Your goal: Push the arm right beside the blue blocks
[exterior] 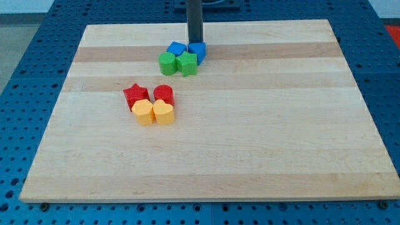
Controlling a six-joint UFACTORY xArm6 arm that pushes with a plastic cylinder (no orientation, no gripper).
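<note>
Two blue blocks sit near the view's top centre: one blue block (176,49) on the left and a second blue block (198,50) on the right, partly hidden by the rod. My tip (195,43) stands just behind them, touching or almost touching the right blue block's top edge. A green round block (167,63) and a green star block (186,64) sit directly below the blue ones, touching them.
A red star block (135,95) and a red round block (163,94) sit left of centre, with a yellow hexagonal block (144,112) and a yellow heart block (164,112) right below them. The wooden board (262,125) rests on a blue perforated table.
</note>
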